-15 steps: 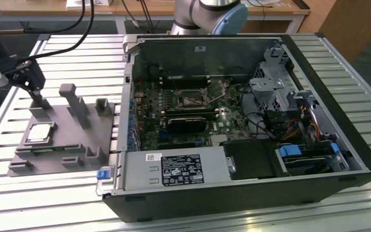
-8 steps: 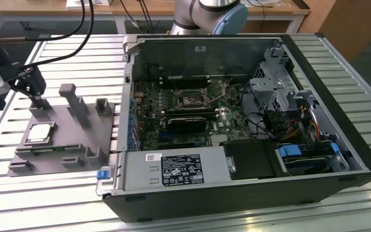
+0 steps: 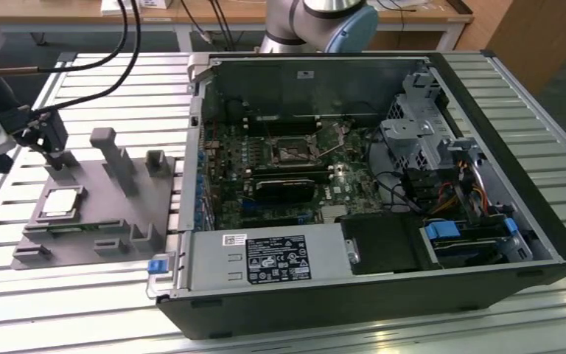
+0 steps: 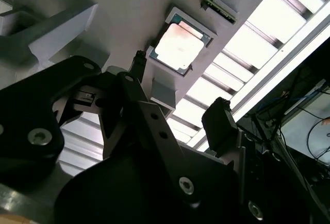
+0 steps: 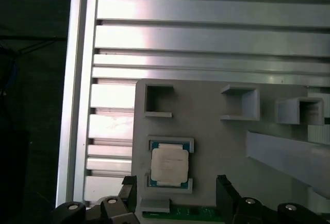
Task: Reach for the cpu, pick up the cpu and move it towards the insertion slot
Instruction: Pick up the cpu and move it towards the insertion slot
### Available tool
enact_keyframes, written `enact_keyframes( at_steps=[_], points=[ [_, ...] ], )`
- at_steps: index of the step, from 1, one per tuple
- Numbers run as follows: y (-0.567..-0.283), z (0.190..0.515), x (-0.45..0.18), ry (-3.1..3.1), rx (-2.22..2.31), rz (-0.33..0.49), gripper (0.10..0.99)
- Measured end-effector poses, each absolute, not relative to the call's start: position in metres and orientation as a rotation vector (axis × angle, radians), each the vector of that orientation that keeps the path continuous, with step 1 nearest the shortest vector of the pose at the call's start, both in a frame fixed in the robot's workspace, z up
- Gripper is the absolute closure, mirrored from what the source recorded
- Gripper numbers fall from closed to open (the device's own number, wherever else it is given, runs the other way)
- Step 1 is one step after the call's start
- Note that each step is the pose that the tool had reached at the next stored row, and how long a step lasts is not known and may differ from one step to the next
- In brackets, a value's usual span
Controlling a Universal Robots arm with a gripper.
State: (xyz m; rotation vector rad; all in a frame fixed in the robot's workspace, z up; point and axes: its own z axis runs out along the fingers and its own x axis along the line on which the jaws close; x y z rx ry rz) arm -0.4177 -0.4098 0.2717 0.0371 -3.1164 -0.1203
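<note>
The silvery cpu [image 3: 60,202] lies flat, well apart from the insertion slot [image 3: 290,150].

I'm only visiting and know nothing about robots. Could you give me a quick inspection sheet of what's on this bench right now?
Surface: slatted metal table, carrying a grey plate and an open computer case.
Job's things: chip lies flat in its pocket on the grey plate; socket sits on the board inside the case, its centre dark.
Clutter: grey blocks standing on the plate.
Pincer: pincer open, holding nothing, above the plate close to the chip, not touching it.
Cables: black cables run past the table's far corner; coloured wires inside the case.
Surroundings: wooden desk beyond the table.
</note>
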Motion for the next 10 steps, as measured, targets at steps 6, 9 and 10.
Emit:
enact_keyframes(
  at_steps=[6, 9, 10],
  points=[
    [-0.412, 0.261, -0.419, -3.116, 0.037, -0.12, 0.373],
    [-0.413, 0.255, -0.419, -3.116, 0.037, -0.12, 0.373],
    [-0.413, 0.254, -0.419, -3.116, 0.037, -0.12, 0.373]
  ],
)
